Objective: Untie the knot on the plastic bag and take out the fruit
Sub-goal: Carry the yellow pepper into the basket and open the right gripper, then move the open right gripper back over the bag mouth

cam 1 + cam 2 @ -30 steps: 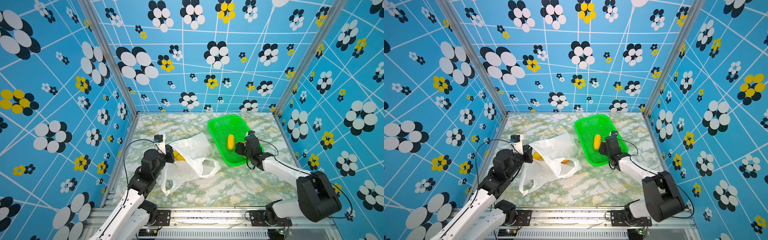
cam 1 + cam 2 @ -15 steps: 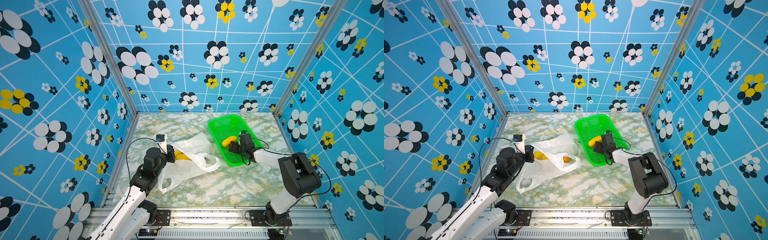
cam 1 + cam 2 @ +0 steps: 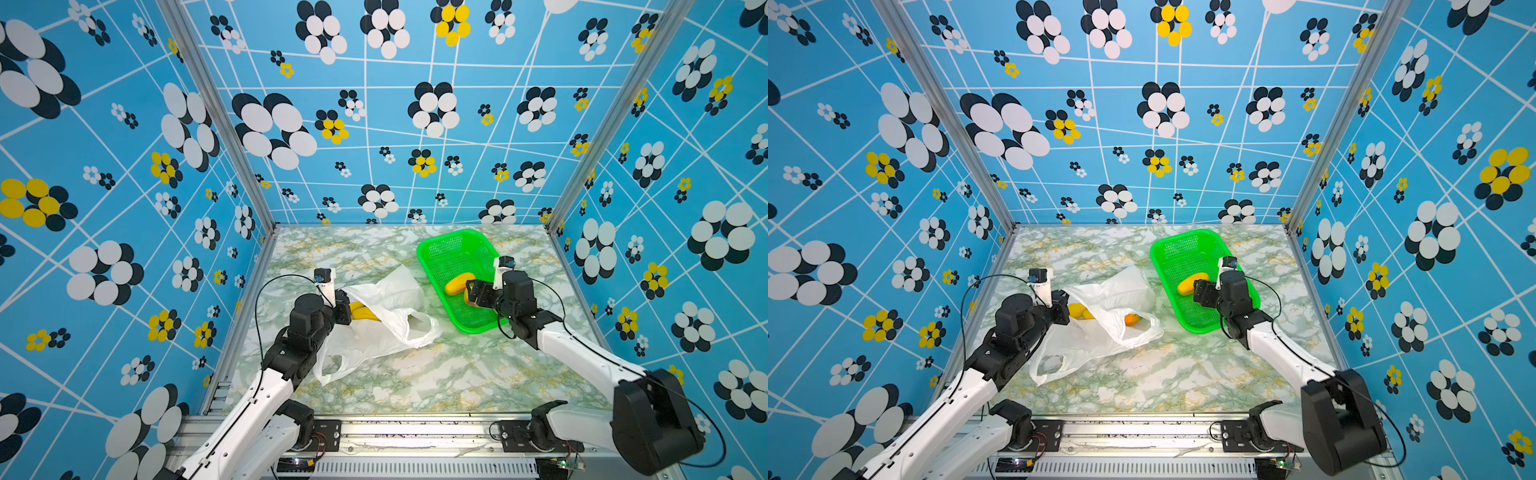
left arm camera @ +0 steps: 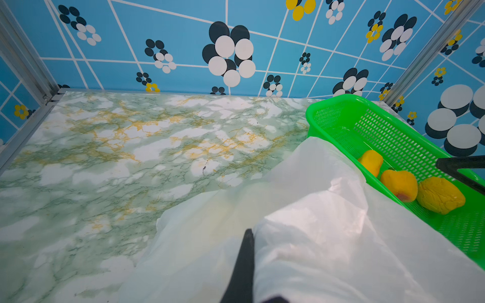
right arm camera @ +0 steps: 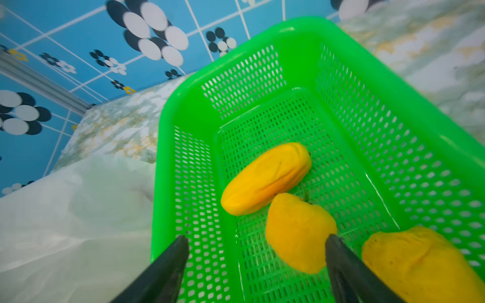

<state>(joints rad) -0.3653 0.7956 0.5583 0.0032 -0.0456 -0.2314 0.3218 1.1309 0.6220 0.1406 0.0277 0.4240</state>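
Now the left gripper clamps the plastic bag at left; the right gripper hangs, jaws wide, over fruit in the green basket.

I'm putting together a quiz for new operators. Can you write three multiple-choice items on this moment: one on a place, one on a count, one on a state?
1. In both top views, the green basket stands:
A. right of the bag
B. left of the bag
C. on top of the bag

2. Yellow fruits lying in the basket:
A. one
B. three
C. six

3. The fingers of the right gripper are:
A. pressed together
B. clamped on the bag
C. spread apart

Key:
1 A, the basket sits to the bag's right.
2 B, both wrist views show three.
3 C, a wide gap shows between them.
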